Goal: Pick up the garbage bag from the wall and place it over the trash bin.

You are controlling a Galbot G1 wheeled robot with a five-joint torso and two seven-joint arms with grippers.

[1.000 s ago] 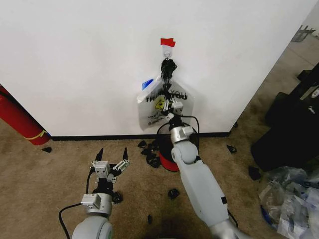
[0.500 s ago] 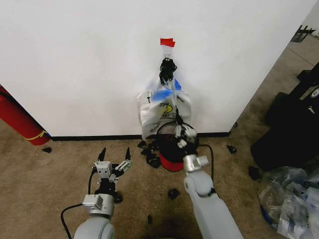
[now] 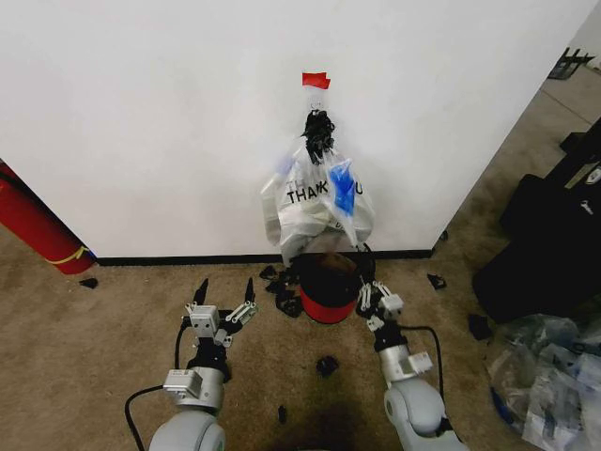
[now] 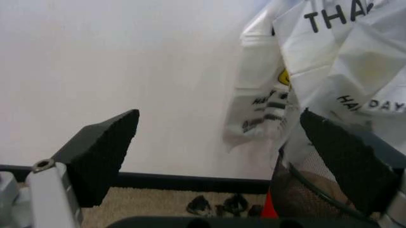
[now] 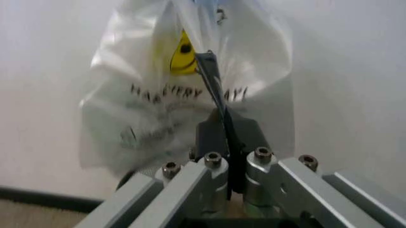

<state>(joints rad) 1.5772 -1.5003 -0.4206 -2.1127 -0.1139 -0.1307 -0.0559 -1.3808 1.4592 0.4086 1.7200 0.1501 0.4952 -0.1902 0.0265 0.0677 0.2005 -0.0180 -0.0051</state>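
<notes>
Now, right end effector (image 3: pixel 374 299) has dropped low beside the trash bin (image 3: pixel 328 291), fingers pressed together | garbage bag (image 3: pixel 340 191) hangs on the wall (image 3: pixel 141 113) over the THANK YOU bag (image 3: pixel 299 193) | left end effector (image 3: pixel 223 293) spread above the carpet.

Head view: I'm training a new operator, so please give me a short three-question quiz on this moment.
1. True or false: the left gripper is open.
2. What stands below the garbage bag by the wall? A a chair; B the trash bin; C a table.
3. Fill in: the garbage bag's printed patches are ___.
Key: 1 true; 2 B; 3 blue.
</notes>
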